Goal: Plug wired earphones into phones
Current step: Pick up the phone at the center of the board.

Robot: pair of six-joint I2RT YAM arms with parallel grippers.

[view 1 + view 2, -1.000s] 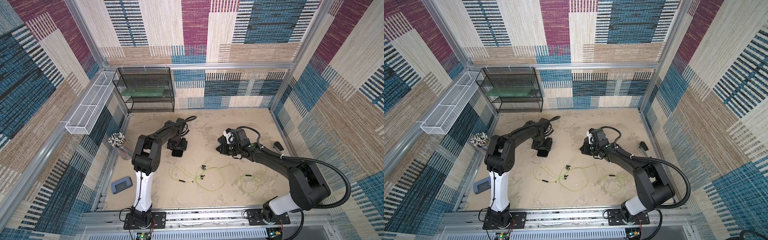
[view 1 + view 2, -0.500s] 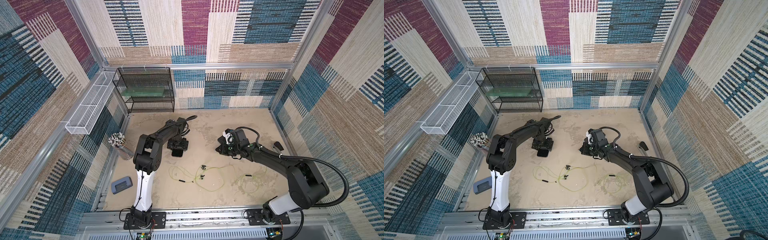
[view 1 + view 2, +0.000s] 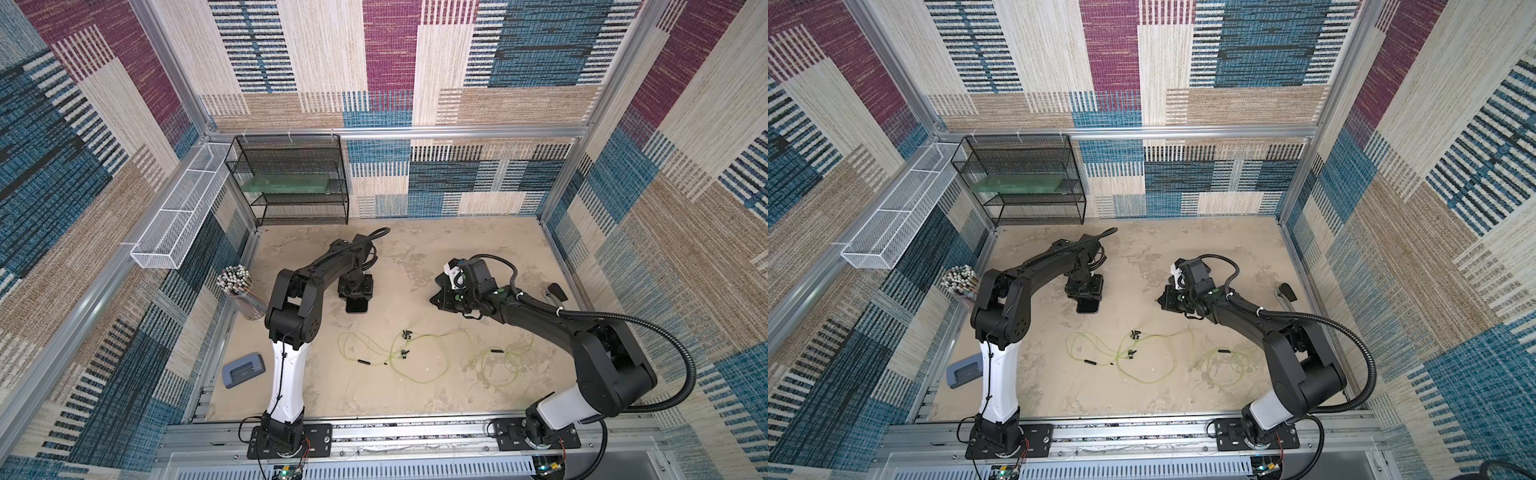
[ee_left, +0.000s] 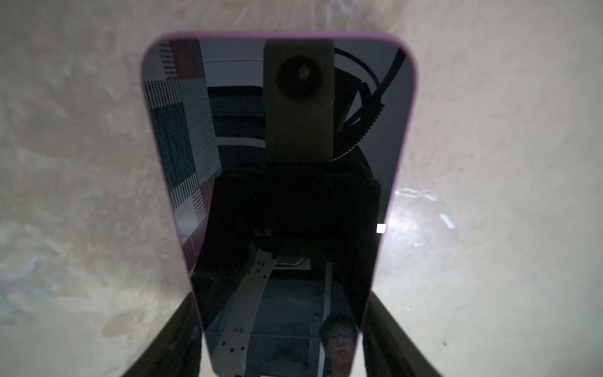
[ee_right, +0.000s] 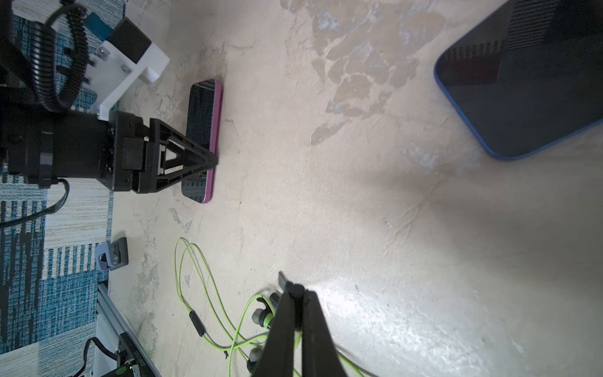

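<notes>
Pink-edged and glossy black, one phone [image 4: 277, 163] lies flat on the bench [image 3: 407, 257]. Its long axis runs straight out from the left jaws, which straddle its short width with one finger [image 4: 182, 329] at each long edge. They appear to pinch it, not merely flank it.

Its uncovered end points toward the wired earphones [image 3: 415, 361], whose yellow-green loops lie loose nearer the front rail, apart from the phone. The right jaws are clenched, near the earbuds [image 5: 261, 315]. A small dark piece shows at their tip, and we cannot say whether it is a plug.

We judge the left arm nearer this phone and the right arm nearer the cable, so a plug would have to cross bare bench with nothing between. A blue-edged phone [image 5: 522, 81] lies close by the right arm, and a second cable set [image 3: 498, 361] lies on that arm's side. A grey-blue hole punch [image 3: 243, 370] and a cup of pens [image 3: 239, 282] sit well aside.
</notes>
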